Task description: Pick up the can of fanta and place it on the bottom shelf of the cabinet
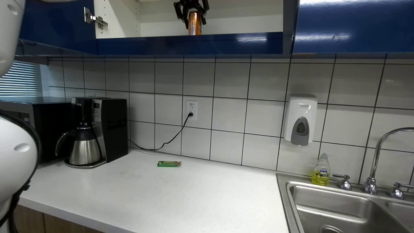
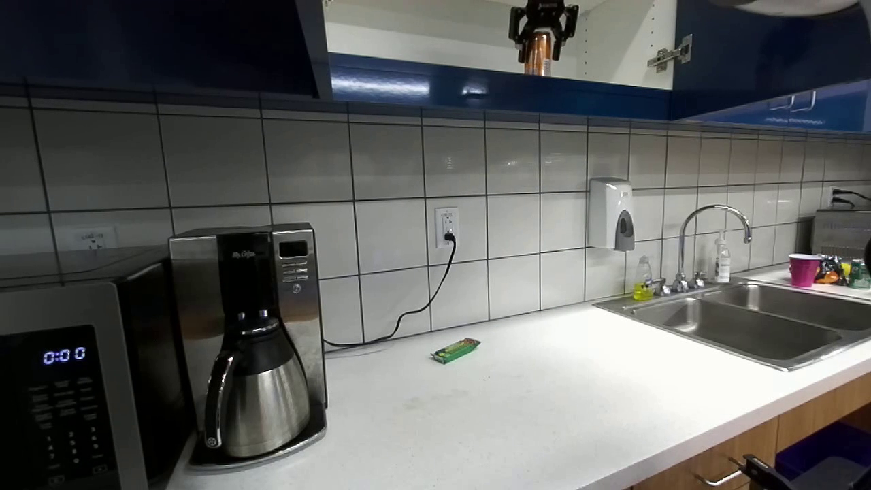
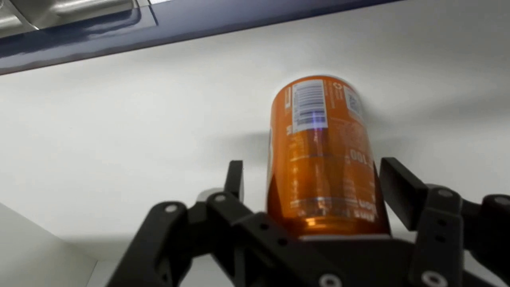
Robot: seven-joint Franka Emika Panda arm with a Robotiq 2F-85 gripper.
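Observation:
The can of fanta (image 3: pixel 322 151), orange with a barcode, stands upright on the white bottom shelf of the cabinet (image 3: pixel 139 115) in the wrist view. The can also shows inside the cabinet in both exterior views (image 1: pixel 194 26) (image 2: pixel 537 58), its lower end hidden behind the blue front rail. My gripper (image 3: pixel 314 171) is open, with its fingers on either side of the can. There is a clear gap at the finger on the left of the wrist view. The other finger is very close to the can; I cannot tell whether it touches. The gripper body hides the can's top.
The blue front rail (image 1: pixel 190 44) rises along the shelf's front edge. An open blue door (image 1: pixel 58 26) is at the cabinet's side. Below are the counter (image 1: pixel 194 197), a coffee maker (image 2: pixel 296 299), a green packet (image 2: pixel 456 350), a soap dispenser (image 1: pixel 300 119) and a sink (image 1: pixel 284 197).

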